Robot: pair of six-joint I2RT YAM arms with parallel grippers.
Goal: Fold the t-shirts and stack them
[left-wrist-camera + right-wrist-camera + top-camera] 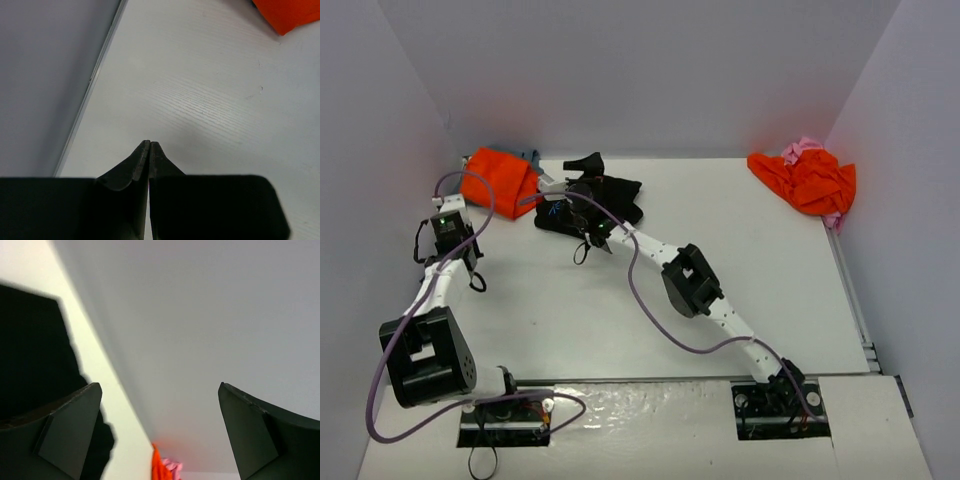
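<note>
Five shirts are on the table (620,310), and the black shirt (612,196) is the one being worked on. It lies as a dark, lumpy bundle at the far left-centre of the table, just beside an orange shirt (498,178) that sits in the far left corner with a sliver of a blue-grey shirt (532,157) showing behind it. Well apart, in the far right corner, a second orange shirt (812,182) is heaped up with a pink shirt (807,147).

The right hand (158,385) reaches across to the black shirt with its jaws spread wide and nothing between them; its own camera shows mostly wall through the gap, with the dark cloth off to one side. The left hand (150,143) hangs over bare table near the left wall, its fingers pressed together and gripping nothing.

To my eye the step is the folding of the black shirt, and it looks unfinished, since the bundle is uneven rather than a flat, square packet. The next move probably calls for the open hand to tip down, find an edge or corner of the cloth and close on it. The idle left hand could come over to pin or lift the other side.

No brand, label or writing can be read anywhere. A small blue mark near the black shirt is too small to make out.
</note>
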